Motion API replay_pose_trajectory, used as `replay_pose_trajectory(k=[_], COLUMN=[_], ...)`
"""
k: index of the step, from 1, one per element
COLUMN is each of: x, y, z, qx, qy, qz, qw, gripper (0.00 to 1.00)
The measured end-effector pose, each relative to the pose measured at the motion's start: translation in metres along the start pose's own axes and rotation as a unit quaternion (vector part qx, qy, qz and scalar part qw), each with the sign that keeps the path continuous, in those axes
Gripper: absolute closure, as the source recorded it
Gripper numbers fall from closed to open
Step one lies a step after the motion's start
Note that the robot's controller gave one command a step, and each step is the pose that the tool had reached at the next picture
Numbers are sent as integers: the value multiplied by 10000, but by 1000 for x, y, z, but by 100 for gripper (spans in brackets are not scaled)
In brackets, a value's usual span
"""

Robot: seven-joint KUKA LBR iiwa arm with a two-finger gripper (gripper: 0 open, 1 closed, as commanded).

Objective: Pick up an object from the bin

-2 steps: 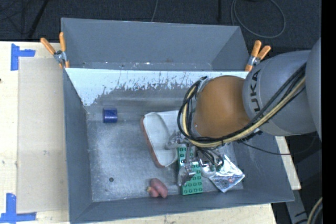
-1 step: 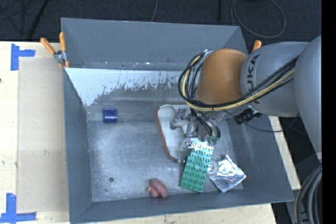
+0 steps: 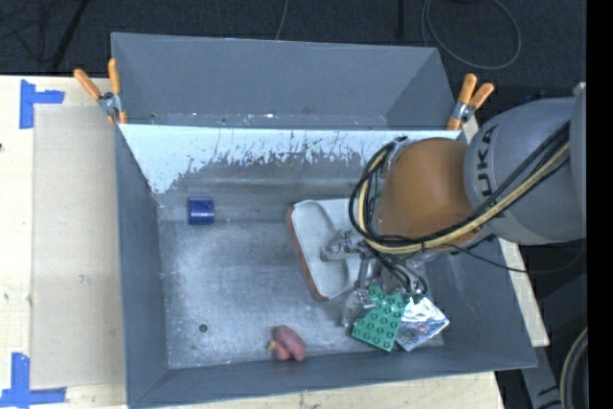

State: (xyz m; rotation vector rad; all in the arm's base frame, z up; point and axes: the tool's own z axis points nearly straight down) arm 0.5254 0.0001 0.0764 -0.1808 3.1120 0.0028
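My gripper [image 3: 361, 281] hangs low in the right half of the bin, mostly hidden under the arm's wrist. Just below it lies a green studded building plate [image 3: 380, 322], tilted, with its upper edge right at the gripper. A crumpled silver foil wrapper [image 3: 422, 324] lies against the plate's right side. To the gripper's left a white oval dish with a brown rim [image 3: 318, 251] lies on its side, close to the gripper's body.
A small blue cylinder [image 3: 200, 211] lies at the back left of the bin floor. A pink lump [image 3: 287, 345] rests near the front wall, left of the green plate. The arm's brown cover and cables overhang the right side.
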Motion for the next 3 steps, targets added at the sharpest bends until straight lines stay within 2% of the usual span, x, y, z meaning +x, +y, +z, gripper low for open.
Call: replay_pose_trajectory(k=[1,2,3], x=[2,0,-3], y=[0,0,1], z=[0,-12,-91], qx=[-6,-7,6], qy=[85,105,87], qz=[6,19,36], qw=[10000,9999,10000], gripper=[100,100,100])
